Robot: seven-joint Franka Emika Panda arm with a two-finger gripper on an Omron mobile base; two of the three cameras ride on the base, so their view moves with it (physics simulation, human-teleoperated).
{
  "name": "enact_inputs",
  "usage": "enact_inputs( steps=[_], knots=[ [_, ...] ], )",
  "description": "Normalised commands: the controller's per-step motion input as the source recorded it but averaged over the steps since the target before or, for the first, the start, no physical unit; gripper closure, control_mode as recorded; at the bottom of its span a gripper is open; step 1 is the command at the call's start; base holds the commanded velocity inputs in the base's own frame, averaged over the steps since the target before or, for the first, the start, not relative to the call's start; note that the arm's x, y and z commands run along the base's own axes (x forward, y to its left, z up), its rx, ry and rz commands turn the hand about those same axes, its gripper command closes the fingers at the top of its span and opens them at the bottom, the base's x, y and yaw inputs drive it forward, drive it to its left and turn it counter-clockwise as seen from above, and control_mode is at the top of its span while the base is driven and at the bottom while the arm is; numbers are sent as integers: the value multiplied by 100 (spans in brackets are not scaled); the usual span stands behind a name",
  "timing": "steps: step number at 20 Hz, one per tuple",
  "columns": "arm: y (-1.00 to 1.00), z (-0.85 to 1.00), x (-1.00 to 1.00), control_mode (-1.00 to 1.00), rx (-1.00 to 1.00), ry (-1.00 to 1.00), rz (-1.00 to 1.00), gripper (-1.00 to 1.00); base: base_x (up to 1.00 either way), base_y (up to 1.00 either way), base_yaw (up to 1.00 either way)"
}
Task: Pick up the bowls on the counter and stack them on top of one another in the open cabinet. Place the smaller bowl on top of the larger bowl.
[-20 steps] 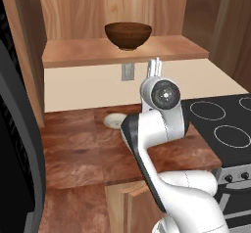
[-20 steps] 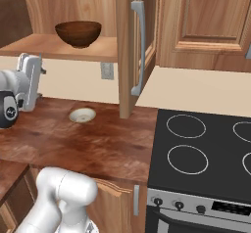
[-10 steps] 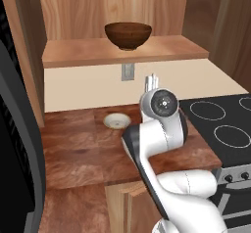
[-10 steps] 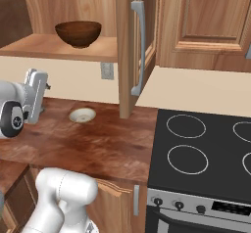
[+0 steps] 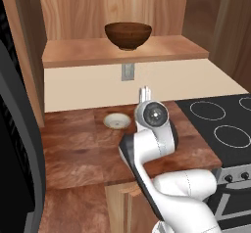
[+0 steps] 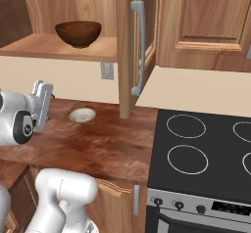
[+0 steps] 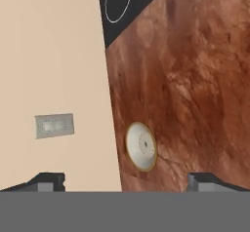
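lowered steadily over the last second, the gripper [image 5: 145, 94] is now seen well below the cabinet shelf [image 5: 122, 56], down at the height of the wall outlet [image 5: 127, 72] and above the back of the desk [image 5: 78, 149]. nothing else is seen to have shifted: the base cameras hold the same scene, and both bowls lie where they lay before.

the larger bowl [image 5: 128, 34], dark brown and wooden, is already set upright on the cabinet shelf, toward the middle of the open bay. the smaller bowl [image 5: 117, 122], shallow and cream-white, is left on the desk close to the back wall, just left of the arm in the left base view and to the right of the gripper in the right base view [image 6: 82, 114].

the gripper is spread to its full width and nothing is held in it; in the hand view its two tips stand far apart at the bottom edge, with the small bowl [image 7: 141, 146] seen between and beyond them, not yet touched.

by this it is judged that the first half of the task is done and the descent is an approach to the small bowl. what remains is for the gripper to be brought down over its rim, closed, and the bowl carried up and set inside the brown one.
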Motion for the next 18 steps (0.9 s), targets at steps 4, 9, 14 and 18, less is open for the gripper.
enact_inputs(
  steps=[4,9,14,18],
  knots=[
    [11,-31,37,-100,3,7,1,-100,0,0,0],
    [19,-24,37,-100,5,5,0,-100,0,0,0],
    [22,-24,34,-100,3,1,0,-100,0,0,0],
    [22,-30,23,-100,1,-1,-1,-100,0,0,0]
  ],
)
